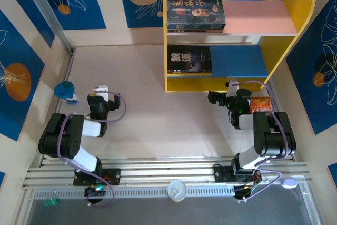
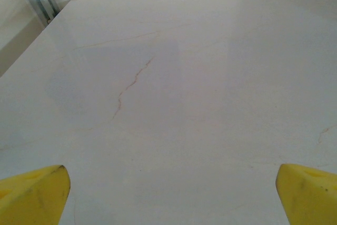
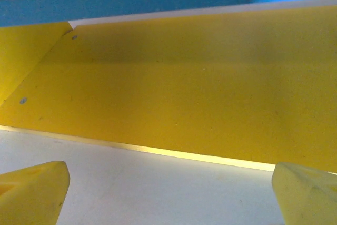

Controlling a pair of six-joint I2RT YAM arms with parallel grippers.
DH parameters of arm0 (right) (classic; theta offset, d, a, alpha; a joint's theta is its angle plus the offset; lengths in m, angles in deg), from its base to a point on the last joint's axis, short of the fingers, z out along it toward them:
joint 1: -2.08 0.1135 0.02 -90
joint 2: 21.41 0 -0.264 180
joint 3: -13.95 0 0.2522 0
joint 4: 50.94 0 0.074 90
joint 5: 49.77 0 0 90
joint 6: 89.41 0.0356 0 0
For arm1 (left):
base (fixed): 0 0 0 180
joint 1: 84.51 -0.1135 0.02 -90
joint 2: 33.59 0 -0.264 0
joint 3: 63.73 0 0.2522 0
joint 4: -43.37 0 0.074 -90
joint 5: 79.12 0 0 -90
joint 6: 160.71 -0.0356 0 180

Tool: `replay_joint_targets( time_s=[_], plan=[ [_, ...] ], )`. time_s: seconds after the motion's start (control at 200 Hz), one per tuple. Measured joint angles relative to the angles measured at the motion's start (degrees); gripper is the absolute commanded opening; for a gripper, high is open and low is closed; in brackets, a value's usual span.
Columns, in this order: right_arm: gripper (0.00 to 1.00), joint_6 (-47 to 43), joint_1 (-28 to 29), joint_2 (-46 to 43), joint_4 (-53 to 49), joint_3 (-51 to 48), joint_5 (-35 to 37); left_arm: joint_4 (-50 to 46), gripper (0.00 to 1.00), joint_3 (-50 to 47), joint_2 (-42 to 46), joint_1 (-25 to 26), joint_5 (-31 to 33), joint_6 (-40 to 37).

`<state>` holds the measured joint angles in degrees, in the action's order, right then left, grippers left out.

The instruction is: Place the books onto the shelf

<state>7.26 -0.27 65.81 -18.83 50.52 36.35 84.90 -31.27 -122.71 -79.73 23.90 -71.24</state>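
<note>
Books (image 1: 196, 13): dark stack lying flat on the pink board (image 1: 258, 17) of the shelf (image 1: 299, 1), ahead of the R claw (image 3: 168, 196), higher up & to its left. Can't tell how many are in the stack. Lower book (image 1: 189, 59), also dark w/ pale characters, lies flat on the blue board (image 1: 239, 61), ahead-left of the R claw & closer to it than the stack.

R claw: fingers (image 3: 31, 191) wide apart, nothing btwn them. It sits low by the shelf's foot. In the wrist view the yellow base panel (image 3: 184, 88) stands right in front of it, w/ the blue board's front edge above that & pale table (image 3: 158, 188) under the tips. Can't tell if the tips touch the table. Orange packet (image 1: 260, 104) lies just right of the claw, beside the arm.

L claw (image 2: 171, 196): fingers (image 2: 34, 193) apart too, holding nothing, over bare table w/ a thin crack line ahead. Shelf & books are well apart from it, ahead & off to its right. Blue-white item (image 1: 66, 90) stands near its left side.
</note>
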Motion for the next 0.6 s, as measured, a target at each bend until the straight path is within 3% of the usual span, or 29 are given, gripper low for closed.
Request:
replay_joint_targets(
  time_s=[0.6],
  plan=[
    [0.99,-0.24,0.37,0.0,-0.04,0.02,1.44,0.0,1.0,0.0,0.0,0.11,0.02,-0.02]
  ],
)
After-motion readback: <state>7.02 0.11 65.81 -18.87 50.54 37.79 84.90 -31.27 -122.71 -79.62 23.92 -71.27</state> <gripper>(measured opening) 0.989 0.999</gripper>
